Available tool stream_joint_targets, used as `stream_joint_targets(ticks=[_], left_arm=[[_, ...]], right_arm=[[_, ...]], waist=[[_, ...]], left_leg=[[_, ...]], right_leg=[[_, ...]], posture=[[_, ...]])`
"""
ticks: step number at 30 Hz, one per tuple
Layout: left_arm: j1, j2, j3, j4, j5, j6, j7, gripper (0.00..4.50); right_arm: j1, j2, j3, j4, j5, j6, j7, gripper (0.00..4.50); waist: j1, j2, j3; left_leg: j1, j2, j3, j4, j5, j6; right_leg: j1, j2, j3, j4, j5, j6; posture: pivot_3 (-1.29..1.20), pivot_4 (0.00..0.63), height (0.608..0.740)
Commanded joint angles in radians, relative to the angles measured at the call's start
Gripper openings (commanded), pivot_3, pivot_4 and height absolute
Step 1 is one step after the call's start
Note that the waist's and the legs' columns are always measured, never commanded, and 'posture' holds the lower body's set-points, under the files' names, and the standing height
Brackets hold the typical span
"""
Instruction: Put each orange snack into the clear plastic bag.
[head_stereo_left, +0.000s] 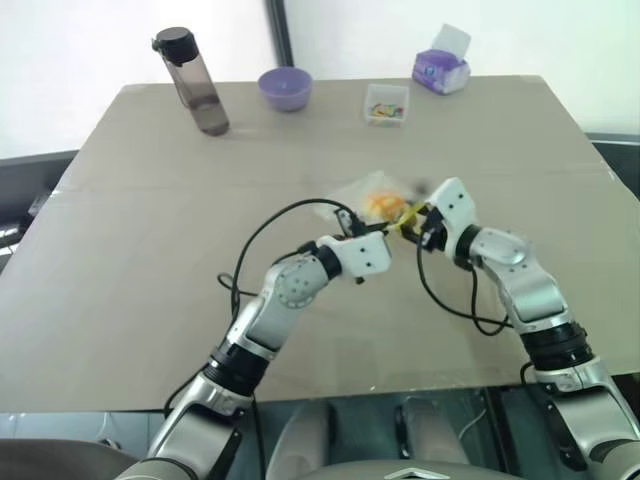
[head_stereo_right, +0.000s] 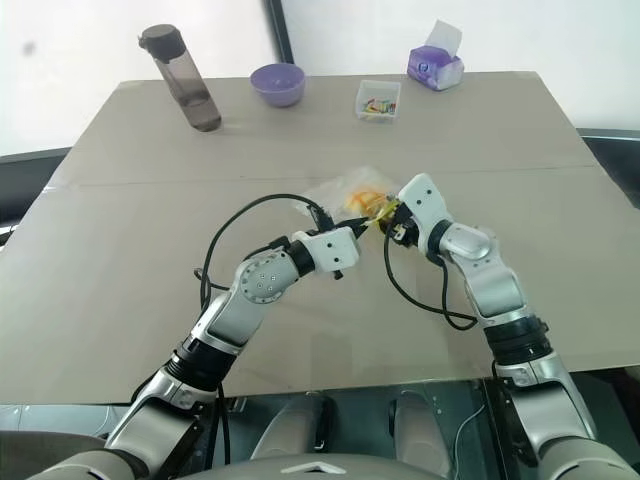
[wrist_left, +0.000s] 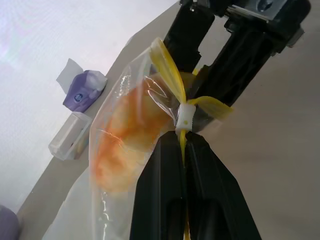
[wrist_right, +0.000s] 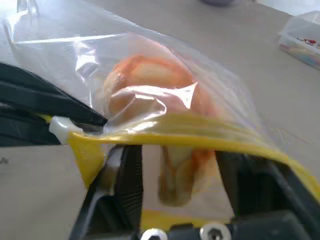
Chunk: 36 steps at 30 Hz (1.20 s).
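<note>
The clear plastic bag (head_stereo_left: 368, 195) is lifted off the table near its middle, with an orange snack (wrist_right: 150, 85) inside it. My left gripper (wrist_left: 183, 150) is shut on the bag's yellow seal strip (wrist_right: 190, 131), just beside the white slider (wrist_left: 185, 117). My right gripper (wrist_right: 187, 187) faces it from the other side. Its fingers (wrist_right: 125, 185) stand apart inside the bag's mouth, with the yellow strip around them. In the head views the two grippers meet at the bag's near edge (head_stereo_left: 400, 225).
At the far edge of the tan table (head_stereo_left: 150, 250) stand a dark drink bottle (head_stereo_left: 195, 80), a purple bowl (head_stereo_left: 285, 88), a small clear box of colourful bits (head_stereo_left: 387, 104) and a purple tissue pack (head_stereo_left: 441, 68). Black cables loop from both wrists.
</note>
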Motion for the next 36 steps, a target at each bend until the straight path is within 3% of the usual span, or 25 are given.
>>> stream_joint_targets(ticks=[1,2,12,13,16,21,31,34,36], left_arm=[[0.002,-0.004,0.011,-0.042,-0.019,-0.012,0.001,0.00],[0.004,-0.005,0.016,-0.042,-0.020,-0.007,0.004,0.00],[-0.002,-0.027,0.093,-0.029,-0.076,0.077,0.029,0.00],[-0.003,-0.026,0.094,-0.026,-0.076,0.077,0.029,0.00],[-0.003,-0.026,0.097,-0.023,-0.080,0.079,0.029,0.00],[-0.004,-0.023,0.096,-0.019,-0.089,0.082,0.025,0.00],[-0.003,-0.017,0.095,-0.027,-0.089,0.086,0.024,0.00],[0.001,-0.015,0.096,-0.033,-0.086,0.088,0.026,0.00],[0.003,-0.015,0.098,-0.036,-0.085,0.091,0.029,0.00]], right_arm=[[0.009,0.021,-0.046,-0.067,0.048,0.023,-0.009,4.08],[0.018,0.016,-0.059,-0.090,0.070,0.053,0.005,4.46],[0.219,-0.231,-0.211,-0.324,0.278,0.167,0.231,4.46],[0.244,-0.265,-0.213,-0.318,0.264,0.149,0.246,4.46],[0.220,-0.302,-0.169,-0.159,0.080,0.031,0.113,4.46],[0.099,-0.240,-0.058,0.072,-0.110,-0.154,-0.031,4.46],[-0.100,-0.079,-0.025,0.375,-0.165,-0.335,-0.124,4.46],[-0.114,-0.085,-0.020,0.423,-0.186,-0.382,-0.123,3.71],[-0.106,-0.091,-0.024,0.420,-0.186,-0.399,-0.114,2.79]], waist=[[0.000,0.000,0.000],[0.000,0.000,0.000],[0.015,0.000,0.000],[0.016,0.000,0.000],[0.016,0.000,0.000],[0.011,0.000,0.000],[0.008,0.000,0.000],[0.009,0.000,0.000],[0.008,0.000,0.000]], left_leg=[[0.000,0.000,0.000,0.000,0.000,0.000],[0.000,0.000,0.000,0.000,0.000,0.000],[-0.001,0.000,-0.001,0.000,0.000,0.001],[-0.001,0.000,-0.001,0.001,-0.001,0.001],[0.000,0.000,0.001,0.001,-0.001,0.001],[0.001,0.001,0.002,0.003,0.000,0.001],[-0.001,0.000,0.001,0.002,0.002,-0.004],[-0.001,0.000,0.001,0.002,0.002,-0.004],[-0.001,0.000,0.001,0.002,0.002,-0.004]], right_leg=[[0.000,0.000,0.000,0.000,0.000,0.000],[0.000,0.000,0.000,0.000,0.000,0.000],[0.000,0.000,-0.001,0.000,0.000,0.000],[0.000,0.000,0.000,0.000,0.000,0.000],[0.001,0.000,0.000,0.000,0.000,0.000],[0.001,0.001,0.001,0.002,0.001,0.001],[0.000,0.000,0.001,0.000,0.001,0.001],[0.000,0.000,0.000,0.000,0.001,0.001],[0.000,0.000,0.001,0.000,0.001,0.001]], posture=[[0.00,0.150,0.740],[0.00,0.150,0.740],[0.00,0.150,0.740],[0.00,0.150,0.740],[0.00,0.150,0.740],[0.00,0.150,0.740],[0.00,0.150,0.740],[0.00,0.150,0.740],[0.00,0.150,0.740]])
